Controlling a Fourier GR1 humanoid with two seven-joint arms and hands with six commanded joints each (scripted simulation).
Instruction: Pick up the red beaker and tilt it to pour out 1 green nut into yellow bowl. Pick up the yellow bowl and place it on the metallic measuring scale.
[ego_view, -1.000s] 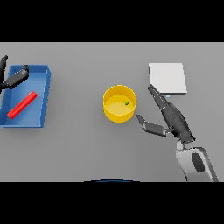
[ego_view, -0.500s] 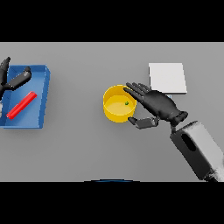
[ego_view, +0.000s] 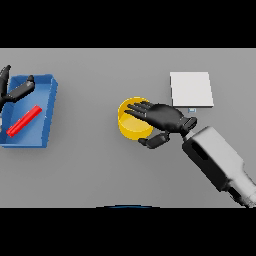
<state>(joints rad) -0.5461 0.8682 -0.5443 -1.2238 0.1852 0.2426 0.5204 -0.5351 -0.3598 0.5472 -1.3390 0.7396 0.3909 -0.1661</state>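
Right hand (ego_view: 165, 119) moved left over last second, now over yellow bowl (ego_view: 131, 129): fingers spread across rim, thumb under near side, closing but not yet clenched, I judge released. I read this as bowl grasp starting, pour step done. Bowl at table centre; nut hidden by fingers. Metallic scale (ego_view: 191, 89) far right, bare. Left hand (ego_view: 11, 90) idle, fingers relaxed, over blue tray (ego_view: 49, 107) holding red beaker (ego_view: 24, 120) lying flat
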